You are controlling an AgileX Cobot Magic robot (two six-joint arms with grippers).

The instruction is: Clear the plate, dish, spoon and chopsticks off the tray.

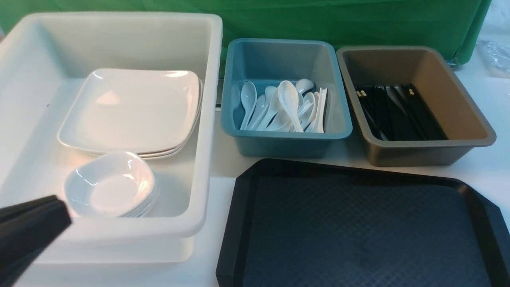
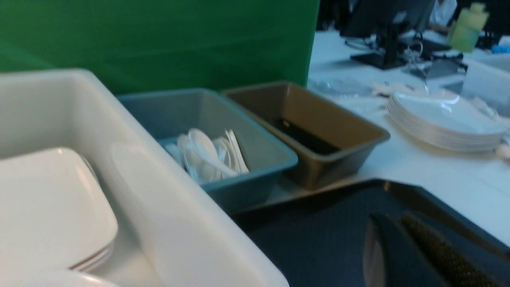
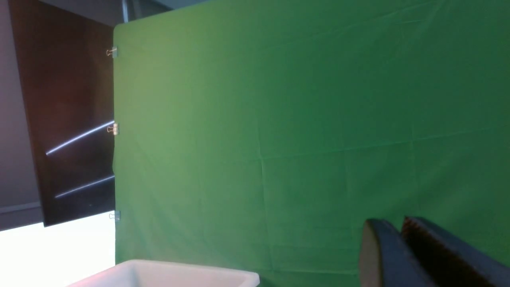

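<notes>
**No readable text in any view**

No lettering, label, brand mark, number or sign can be read in any of the three views. The glossy white crockery, the white, blue and brown plastic bins and the textured black tray all show plain, unmarked surfaces. The objects on the desk in the far background of the left wrist view are too blurred to show any writing.
</notes>
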